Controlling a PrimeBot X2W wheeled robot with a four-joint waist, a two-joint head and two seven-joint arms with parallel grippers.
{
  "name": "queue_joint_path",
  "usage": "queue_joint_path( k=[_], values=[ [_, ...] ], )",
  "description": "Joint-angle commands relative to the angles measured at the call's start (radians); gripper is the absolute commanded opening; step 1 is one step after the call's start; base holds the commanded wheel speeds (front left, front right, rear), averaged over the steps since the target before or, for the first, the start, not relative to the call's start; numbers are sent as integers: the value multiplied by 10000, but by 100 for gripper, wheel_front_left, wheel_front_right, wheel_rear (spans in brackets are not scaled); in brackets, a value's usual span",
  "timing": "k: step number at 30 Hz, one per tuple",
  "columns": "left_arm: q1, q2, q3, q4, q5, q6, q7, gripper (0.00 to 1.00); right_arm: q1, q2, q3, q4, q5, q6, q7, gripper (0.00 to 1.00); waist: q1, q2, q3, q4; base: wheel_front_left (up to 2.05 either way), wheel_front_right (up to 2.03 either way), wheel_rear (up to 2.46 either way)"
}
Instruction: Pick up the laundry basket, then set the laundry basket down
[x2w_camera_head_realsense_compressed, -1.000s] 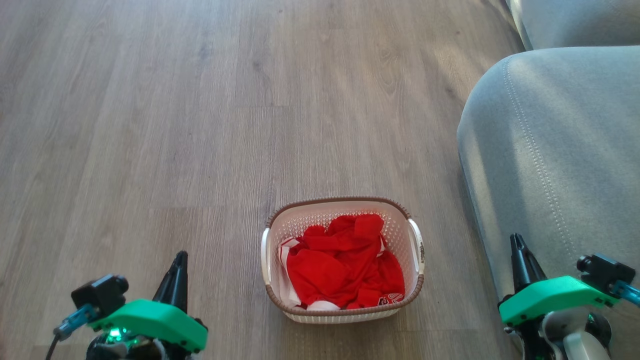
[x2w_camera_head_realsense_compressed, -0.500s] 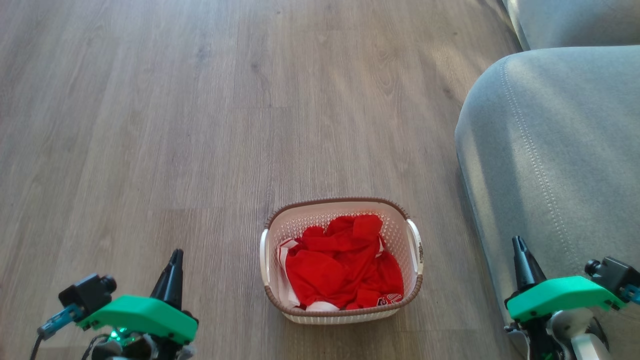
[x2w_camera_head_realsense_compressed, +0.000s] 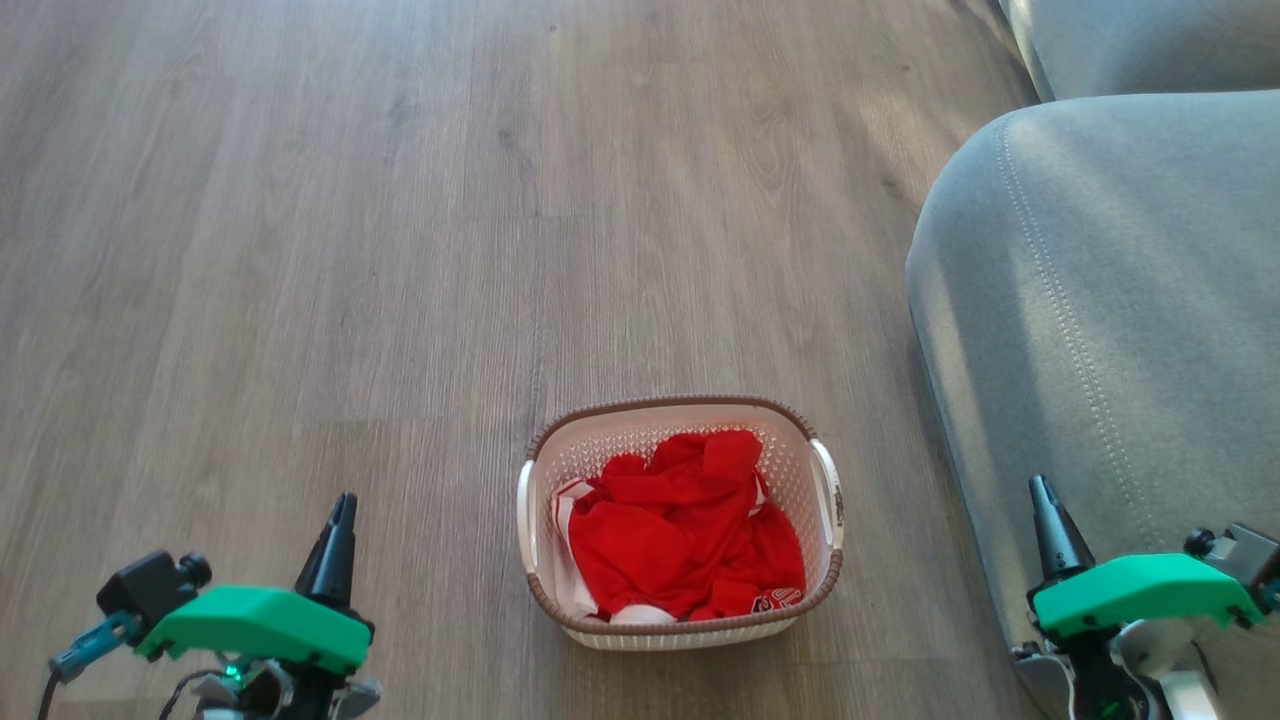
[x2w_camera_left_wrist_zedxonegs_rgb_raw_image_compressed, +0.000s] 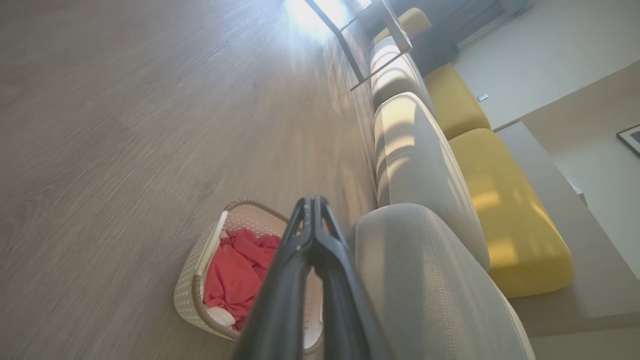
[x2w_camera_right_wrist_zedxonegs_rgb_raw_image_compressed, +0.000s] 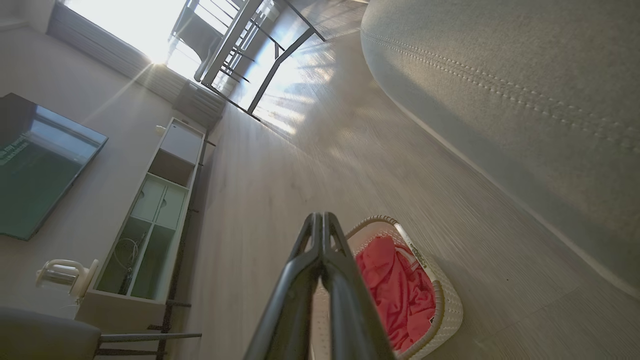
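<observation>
Both left gripper (x2w_camera_head_realsense_compressed: 343, 503) and right gripper (x2w_camera_head_realsense_compressed: 1041, 488) fingers-together (empty), laundry basket (x2w_camera_head_realsense_compressed: 602, 448) between them.

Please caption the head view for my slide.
Laundry basket with red clothes on the floor beside a sofa; left gripper and right gripper shut.

Sunlit wood floor (x2w_camera_head_realsense_compressed: 300, 250) beside grey sofa (x2w_camera_head_realsense_compressed: 1100, 300).

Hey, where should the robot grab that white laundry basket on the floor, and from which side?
Probably the two white side handles: left gripper to the left handle from the left, right gripper to the right handle from the right. The laundry basket stands upright, handles facing outward toward each arm.
</observation>
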Motion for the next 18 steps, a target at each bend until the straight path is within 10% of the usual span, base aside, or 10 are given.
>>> queue_joint_path(
  k=[1, 18],
  values=[
    [-605, 19, 377, -256, -277, -83, 45, 0, -600, -176, 38, -305, 299, -31, 73, 0, 0, 0, -2, -5, 0, 0, 0],
    [-920, -97, 841, 155, -2236, -388, 311, 0, -692, -191, -126, -261, 2320, -40, 504, 0, 0, 0, -40, -71, 0, 0, 0]
  ],
)
